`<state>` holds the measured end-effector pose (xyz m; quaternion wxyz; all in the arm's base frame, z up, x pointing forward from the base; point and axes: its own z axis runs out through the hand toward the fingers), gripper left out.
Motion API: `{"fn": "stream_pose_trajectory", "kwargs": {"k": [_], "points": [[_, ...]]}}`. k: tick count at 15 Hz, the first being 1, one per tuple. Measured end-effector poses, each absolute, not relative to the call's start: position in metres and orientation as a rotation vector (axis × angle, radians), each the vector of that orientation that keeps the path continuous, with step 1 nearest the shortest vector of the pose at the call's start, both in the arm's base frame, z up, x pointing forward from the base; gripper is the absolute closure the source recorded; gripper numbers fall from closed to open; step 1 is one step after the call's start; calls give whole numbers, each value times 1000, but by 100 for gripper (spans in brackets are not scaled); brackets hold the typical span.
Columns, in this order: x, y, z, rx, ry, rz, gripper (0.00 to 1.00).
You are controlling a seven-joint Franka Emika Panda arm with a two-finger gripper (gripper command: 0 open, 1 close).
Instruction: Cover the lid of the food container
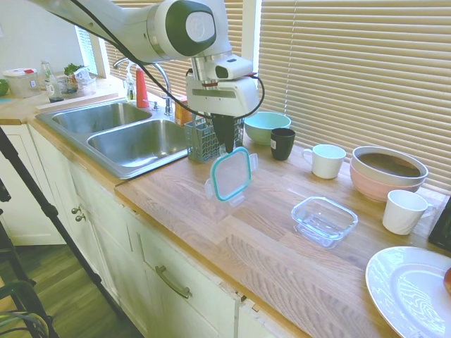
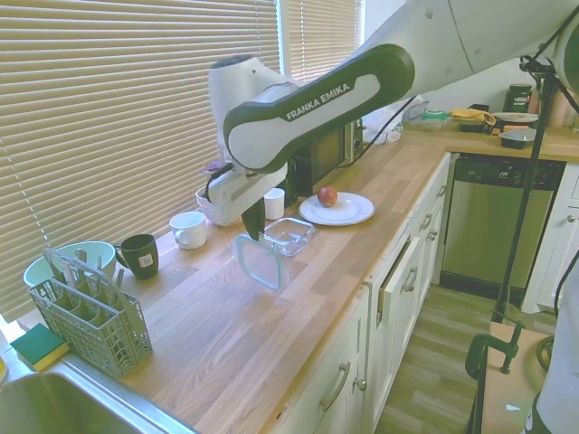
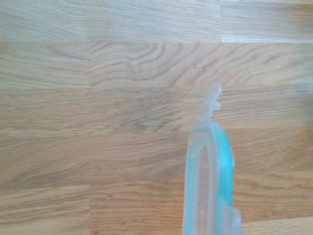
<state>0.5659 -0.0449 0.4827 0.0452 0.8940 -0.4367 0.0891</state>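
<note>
1. At the left of the first exterior view lies the double sink (image 1: 127, 134), and just right of it, at centre left, a grey cutlery basket (image 1: 204, 141) stands on the wooden worktop (image 1: 246, 246).
2. Above the basket, in the upper middle of the frame, the hand (image 1: 227, 146) points downward and is clenched on the upper edge of the lid (image 1: 231, 174).
3. The lid hangs directly below the hand, close to upright and clear of the worktop, its teal rim facing the camera. The wrist view shows it edge-on (image 3: 208, 181) over bare wood.
4. The lid looks light, stiff and thin. Smooth plastic held by one edge could swing or slip, so a hold at the snap tab in the middle of the edge seems soundest, as it appears to be now.
5. Right of centre, lower in the frame, the food container (image 1: 325, 220) sits open on the worktop, well apart from the hanging lid. It is glass, so likely heavy enough to stay put but breakable under a hard press.
6. In my judgement the lid must be carried rightward, tipped flat, and lowered squarely onto the rim.
7. Further right stand a white cup (image 1: 327, 160), stacked bowls (image 1: 388, 171) and a white plate (image 1: 412, 289).
</note>
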Motion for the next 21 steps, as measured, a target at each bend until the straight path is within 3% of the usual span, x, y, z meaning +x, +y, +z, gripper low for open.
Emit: {"fn": "stream_pose_trajectory", "kwargs": {"k": [15,21], "points": [[627,-182,487,2779,-1422,206,100],[631,-206,502,2776,-1452,216,100]]}}
